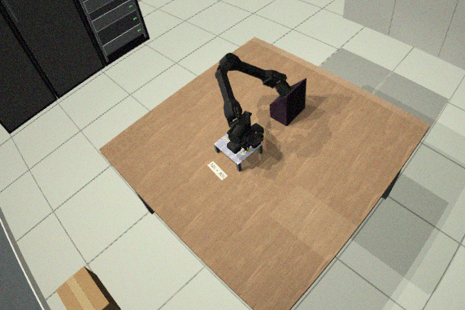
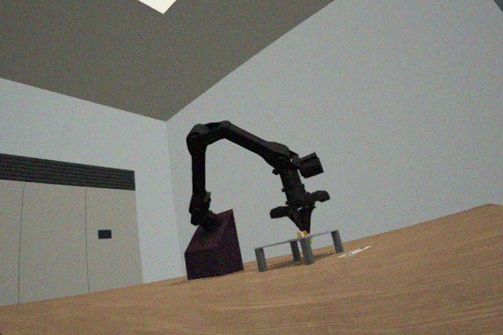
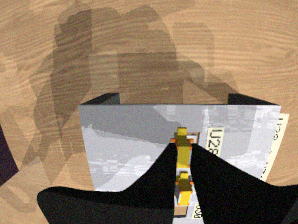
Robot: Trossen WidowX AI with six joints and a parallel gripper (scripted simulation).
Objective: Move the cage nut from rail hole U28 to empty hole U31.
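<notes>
Two yellow nuts stand in line at my end effector (image 1: 246, 148) (image 2: 307, 232) (image 3: 181, 148), which is nearly closed, its black fingers pinching the nut at U28 (image 3: 184, 156). That nut, the one bound for U31, is between my fingertips beside the paper label marked U28 (image 3: 215, 142), with part of a square hole (image 3: 195, 138) showing at its edge. Whether it is still seated or raised slightly, I cannot tell.

The other nut (image 3: 184, 192) sits just beside my end effector, farther along the same row, near a second label (image 3: 197, 212) that my finger partly covers. Below my end effector, the pale metal plate (image 1: 237, 158) (image 2: 326, 234) (image 3: 117, 155) stands on short dark legs atop the wooden table (image 1: 183, 204) (image 2: 352, 300) (image 3: 150, 30). A printed paper strip (image 1: 217, 170) (image 2: 357, 251) (image 3: 276, 145) lies on the table near the plate, and a dark purple block (image 1: 284, 111) (image 2: 215, 251) (image 3: 6, 157) is well apart from my end effector, at the foot of my arm.
</notes>
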